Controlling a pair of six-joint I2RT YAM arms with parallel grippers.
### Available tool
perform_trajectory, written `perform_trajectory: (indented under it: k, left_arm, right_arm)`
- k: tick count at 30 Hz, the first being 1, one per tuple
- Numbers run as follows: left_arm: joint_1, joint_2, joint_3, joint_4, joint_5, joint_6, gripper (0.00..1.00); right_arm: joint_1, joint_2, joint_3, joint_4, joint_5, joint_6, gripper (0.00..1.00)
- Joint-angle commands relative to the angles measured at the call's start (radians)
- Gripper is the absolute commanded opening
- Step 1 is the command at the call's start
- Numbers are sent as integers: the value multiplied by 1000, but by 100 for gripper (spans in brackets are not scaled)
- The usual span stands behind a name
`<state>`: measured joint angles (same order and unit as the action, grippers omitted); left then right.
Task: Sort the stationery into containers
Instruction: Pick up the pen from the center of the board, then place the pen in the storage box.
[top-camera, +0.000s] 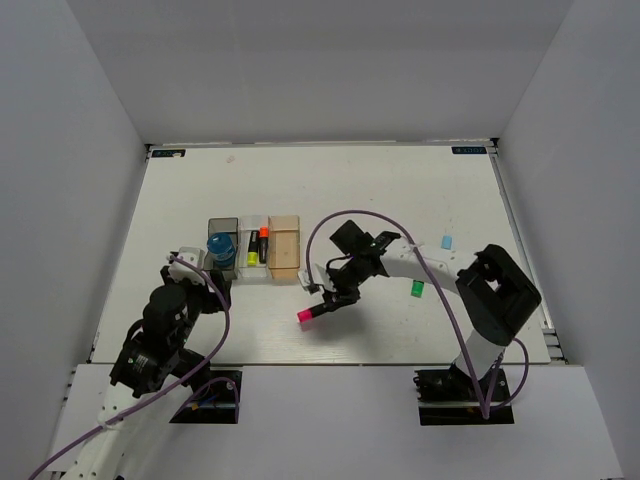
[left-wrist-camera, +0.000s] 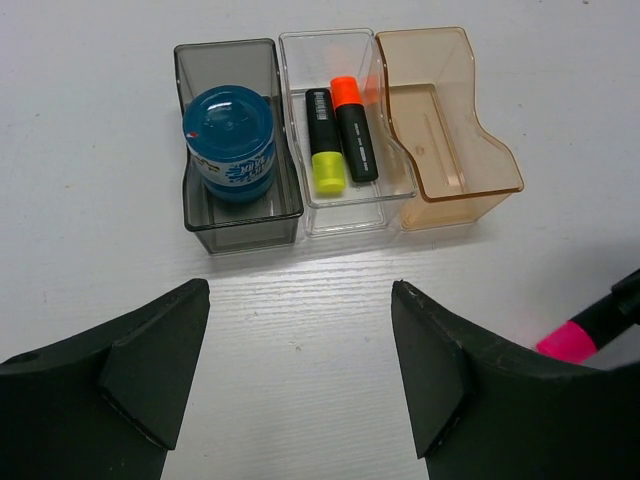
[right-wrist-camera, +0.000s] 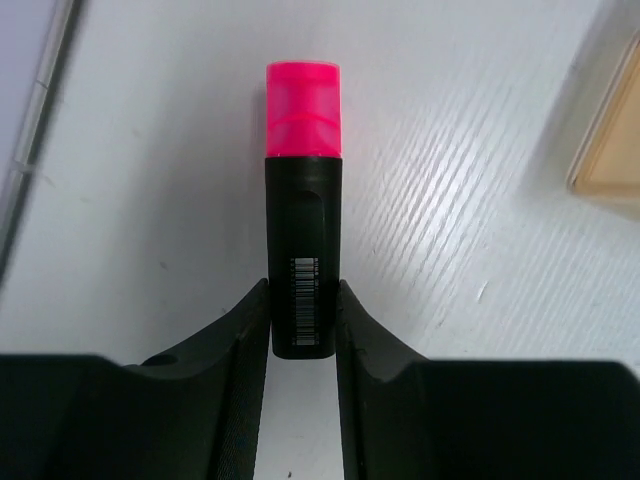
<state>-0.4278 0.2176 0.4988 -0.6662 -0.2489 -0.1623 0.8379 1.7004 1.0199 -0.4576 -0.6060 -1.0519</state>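
Note:
Three joined bins stand in a row: dark grey (left-wrist-camera: 240, 230), clear (left-wrist-camera: 345, 218) and tan (left-wrist-camera: 455, 150); they also show in the top view (top-camera: 285, 250). The blue jar (left-wrist-camera: 231, 140) stands in the dark grey bin. A yellow-capped highlighter (left-wrist-camera: 324, 140) and an orange-capped highlighter (left-wrist-camera: 353, 130) lie in the clear bin. My right gripper (right-wrist-camera: 303, 300) is shut on a pink-capped highlighter (right-wrist-camera: 303, 200), cap pointing away, in front and to the right of the tan bin (top-camera: 312, 313). My left gripper (left-wrist-camera: 300, 290) is open and empty just in front of the bins. The pale yellow stick is out of view.
A green-capped highlighter (top-camera: 417, 289) lies on the table to the right of my right gripper (top-camera: 333, 300). A small pale blue piece (top-camera: 447, 243) lies further right and back. The tan bin holds nothing.

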Motion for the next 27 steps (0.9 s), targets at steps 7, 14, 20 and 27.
perform_trajectory:
  k: [7,14,20,27]
  left_arm:
    - [0,-8,-5,1,-41,-8,84]
    - [-2,-18,-6,-7,-72,-9,84]
    - [0,-21,-5,-4,-90,-11,84]
    - [0,-12,-9,2,-89,-8,84]
  right_arm:
    - [56,-22,311,-12,-51,582,0]
    - [66,166,632,27,268,1041,0]
    - [87,320,802,51,556,1239,0]
    - [92,406,878,49,640,1380,0]
